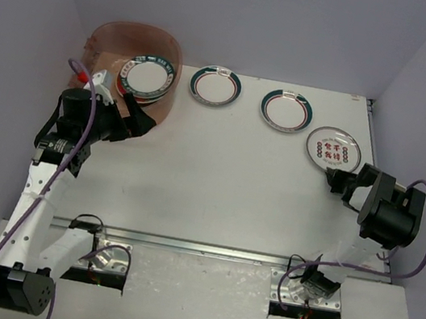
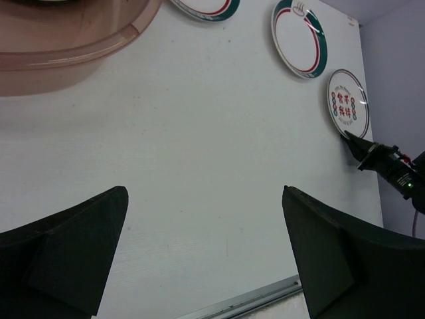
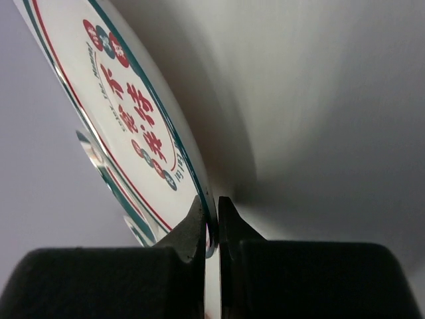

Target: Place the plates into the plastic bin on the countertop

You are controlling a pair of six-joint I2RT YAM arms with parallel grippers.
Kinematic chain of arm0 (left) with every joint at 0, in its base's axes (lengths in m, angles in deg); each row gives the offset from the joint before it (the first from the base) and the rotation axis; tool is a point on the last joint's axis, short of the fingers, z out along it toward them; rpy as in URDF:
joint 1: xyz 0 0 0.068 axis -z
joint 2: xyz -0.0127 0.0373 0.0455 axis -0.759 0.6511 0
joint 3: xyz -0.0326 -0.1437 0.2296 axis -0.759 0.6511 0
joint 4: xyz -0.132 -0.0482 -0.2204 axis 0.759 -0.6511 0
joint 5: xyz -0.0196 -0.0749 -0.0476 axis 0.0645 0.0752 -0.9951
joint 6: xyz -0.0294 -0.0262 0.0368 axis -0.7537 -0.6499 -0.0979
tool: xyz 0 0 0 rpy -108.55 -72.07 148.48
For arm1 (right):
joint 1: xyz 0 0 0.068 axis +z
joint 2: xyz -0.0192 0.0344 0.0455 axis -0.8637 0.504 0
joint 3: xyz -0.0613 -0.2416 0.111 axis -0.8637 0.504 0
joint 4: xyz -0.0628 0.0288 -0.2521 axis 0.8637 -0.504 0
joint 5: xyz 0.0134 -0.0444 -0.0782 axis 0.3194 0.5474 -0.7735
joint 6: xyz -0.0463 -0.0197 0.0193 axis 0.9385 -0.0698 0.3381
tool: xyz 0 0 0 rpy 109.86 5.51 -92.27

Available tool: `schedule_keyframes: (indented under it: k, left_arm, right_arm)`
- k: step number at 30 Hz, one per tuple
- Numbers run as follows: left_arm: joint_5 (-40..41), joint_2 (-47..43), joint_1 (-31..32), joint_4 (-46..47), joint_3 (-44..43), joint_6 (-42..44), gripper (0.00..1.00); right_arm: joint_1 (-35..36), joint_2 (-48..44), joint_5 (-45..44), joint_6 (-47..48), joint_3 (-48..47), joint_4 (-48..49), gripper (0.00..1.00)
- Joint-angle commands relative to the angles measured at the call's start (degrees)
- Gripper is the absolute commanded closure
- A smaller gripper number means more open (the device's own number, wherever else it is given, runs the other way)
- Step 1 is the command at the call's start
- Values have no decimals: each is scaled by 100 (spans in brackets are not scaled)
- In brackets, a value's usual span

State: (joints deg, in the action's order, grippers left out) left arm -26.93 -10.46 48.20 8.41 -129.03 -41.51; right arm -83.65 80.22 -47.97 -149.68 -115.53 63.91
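White countertop (image 1: pixel 217 185), right edge: the right wrist view shows the right gripper (image 3: pixel 212 216) clamped on the red-character plate (image 3: pixel 126 113) rim; left gripper (image 2: pixel 204 196) spread apart.

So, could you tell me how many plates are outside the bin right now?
3: two green-rimmed plates side by side at the back, one red-lettered plate at the right, pinched by the right gripper. More sit stacked inside the bin, partly hidden.

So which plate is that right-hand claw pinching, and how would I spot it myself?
On the white countertop, three plates sit in a row along the far edge, outside the pinkish bin. It is the rightmost plate, its near rim nipped by the right gripper. Unlike its two plain-centred neighbours, it has red characters ringed by small dots.
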Motion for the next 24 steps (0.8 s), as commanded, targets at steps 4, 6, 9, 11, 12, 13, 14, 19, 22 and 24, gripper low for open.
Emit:
schedule_keyframes:
  k: [4, 6, 9, 11, 12, 13, 14, 19, 22, 24]
  left_arm:
    - [-1330, 271, 44, 1148, 437, -373, 0]
    - [-1657, 436, 123, 1382, 538, -513, 0]
    - [-1921, 663, 386, 1903, 684, -653, 0]
    - [-2109, 863, 607, 2381, 860, -819, 0]
    - [-2318, 1024, 766, 2757, 985, -971, 0]
    - [-2320, 1118, 767, 2761, 987, -1057, 0]
    - [-2772, 1303, 875, 3167, 1086, -1204, 0]
    - [-3138, 1682, 952, 4429, 1145, -1584, 0]
    - [-2507, 1835, 961, 3676, 801, -1208, 9]
    - [-2333, 1990, 957, 3403, 658, -1060, 22]
  right_arm:
    - [685, -1815, 1054, 1901, 221, -1798, 100]
    - [962, -2672, 806, 2560, 228, -2454, 100]
    - [1552, -3624, 709, 3283, 233, -3054, 100]
    - [2033, -4101, 1106, 3876, 92, -3375, 100]
    - [2129, -4119, 1742, 4028, -69, -3405, 100]
    - [2231, -4119, 2160, 4029, -146, -3296, 100]
    - [2463, -3920, 2933, 4060, -438, -3195, 100]
    - [3445, -3029, 4104, 4282, -1602, -3421, 100]
    - [3773, -2936, 4309, 3935, -1614, -2699, 100]
    - [3938, -2845, 4360, 3892, -1682, -2598, 100]
